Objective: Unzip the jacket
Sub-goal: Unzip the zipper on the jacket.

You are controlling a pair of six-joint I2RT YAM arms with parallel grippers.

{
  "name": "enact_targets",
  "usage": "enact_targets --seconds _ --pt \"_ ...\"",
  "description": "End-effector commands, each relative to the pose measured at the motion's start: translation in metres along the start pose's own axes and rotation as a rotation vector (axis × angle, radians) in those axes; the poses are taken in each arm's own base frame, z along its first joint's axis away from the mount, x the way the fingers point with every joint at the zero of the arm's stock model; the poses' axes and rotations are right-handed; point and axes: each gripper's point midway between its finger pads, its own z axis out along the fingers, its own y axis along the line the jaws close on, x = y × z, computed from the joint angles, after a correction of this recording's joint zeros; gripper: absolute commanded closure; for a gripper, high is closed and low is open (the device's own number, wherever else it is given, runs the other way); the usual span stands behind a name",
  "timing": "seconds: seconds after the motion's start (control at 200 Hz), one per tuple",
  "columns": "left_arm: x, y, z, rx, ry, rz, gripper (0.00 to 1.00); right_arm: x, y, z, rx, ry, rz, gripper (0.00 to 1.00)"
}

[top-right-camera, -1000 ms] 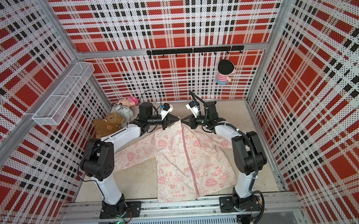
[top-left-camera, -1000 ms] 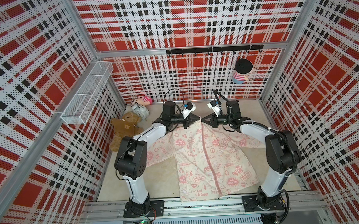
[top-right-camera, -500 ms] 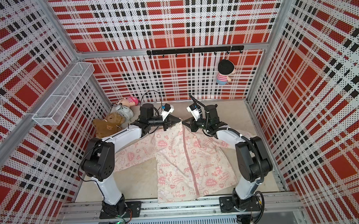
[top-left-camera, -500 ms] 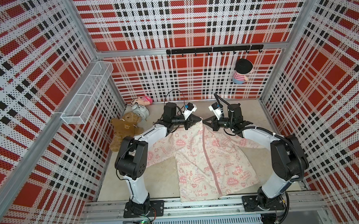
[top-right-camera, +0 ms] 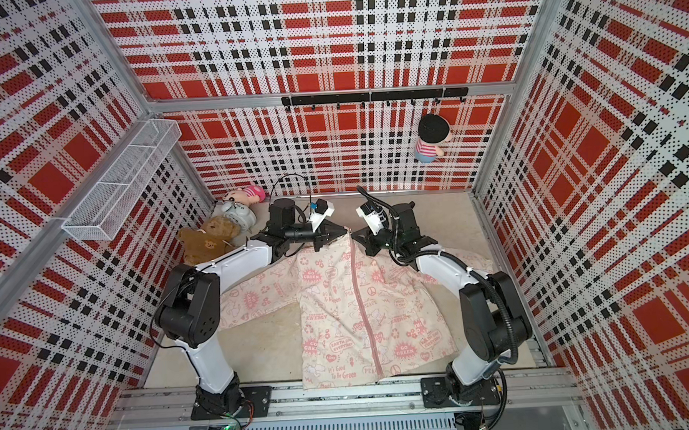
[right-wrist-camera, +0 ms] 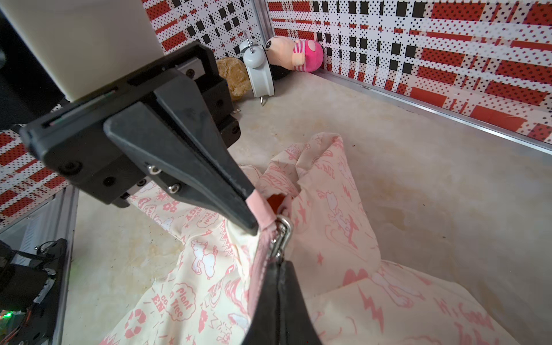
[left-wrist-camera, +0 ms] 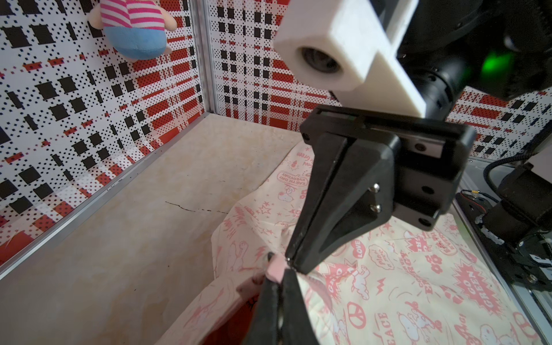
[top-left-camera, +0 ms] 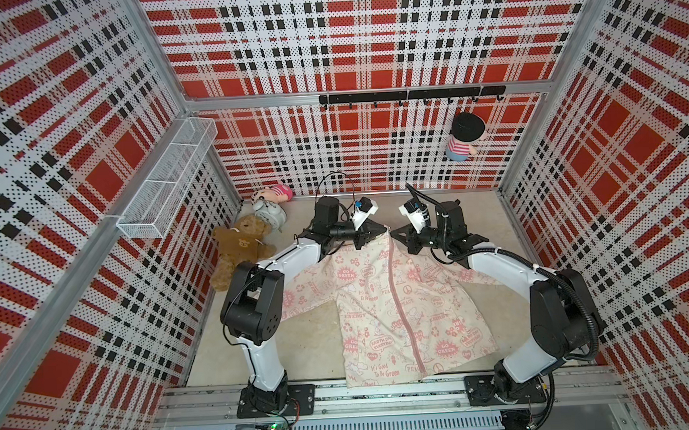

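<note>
Left wall: white wire-mesh basket [top-left-camera: 166, 184], long and box-shaped. Back left corner of the table [top-left-camera: 312, 345], a beige mottled slab: fuzzy brown teddy bear [top-left-camera: 240, 244], round white alarm clock [top-left-camera: 271, 215], pink striped plush [top-left-camera: 278, 193], all close together. Jacket [top-left-camera: 382, 302] lies front-up across the middle of the table, thin cream cloth with pink prints. Its hem reaches the near edge, 1 sleeve is spread toward the left edge, and the collar points at the back edge. Pink zipper [top-left-camera: 403, 309] runs straight from hem to collar with both sides joined. At the collar the 2 black wedge-shaped grippers meet tip to tip and the cloth peaks up there. Left gripper [right-wrist-camera: 254, 209] is clamped flat on the pink tape end [right-wrist-camera: 263, 209] above the zipper. Right gripper [right-wrist-camera: 280, 264] is closed, with the lower end of the shiny metal zipper pull [right-wrist-camera: 280, 239] pinched between its tips. Back wall, right: soft doll [top-left-camera: 461, 139], black cap and striped shirt, hangs under a black hook rail [top-left-camera: 409, 95].
</note>
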Motion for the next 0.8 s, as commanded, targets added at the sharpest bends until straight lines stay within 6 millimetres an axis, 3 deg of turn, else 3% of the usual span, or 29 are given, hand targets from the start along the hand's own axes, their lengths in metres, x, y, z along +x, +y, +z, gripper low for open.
enact_targets --seconds 0.0,0.135,0.441,0.666,0.792 --pt "-0.036 0.023 -0.016 -0.105 -0.068 0.117 1.00 0.057 -0.017 -0.011 0.115 0.202 0.076 1.00" --pt "-0.030 0.022 -0.014 -0.101 -0.044 0.134 1.00 0.054 -0.023 -0.020 0.180 0.214 0.059 1.00" --pt "-0.022 0.010 -0.007 -0.043 -0.022 0.135 1.00 0.026 -0.027 -0.034 0.253 0.197 0.020 1.00" --pt "-0.035 0.019 -0.004 -0.080 -0.093 0.085 1.00 0.038 -0.015 -0.023 0.269 0.205 0.027 1.00" --pt "-0.046 0.029 -0.004 -0.110 -0.110 0.070 1.00 0.058 -0.015 -0.018 0.344 0.215 0.030 1.00"
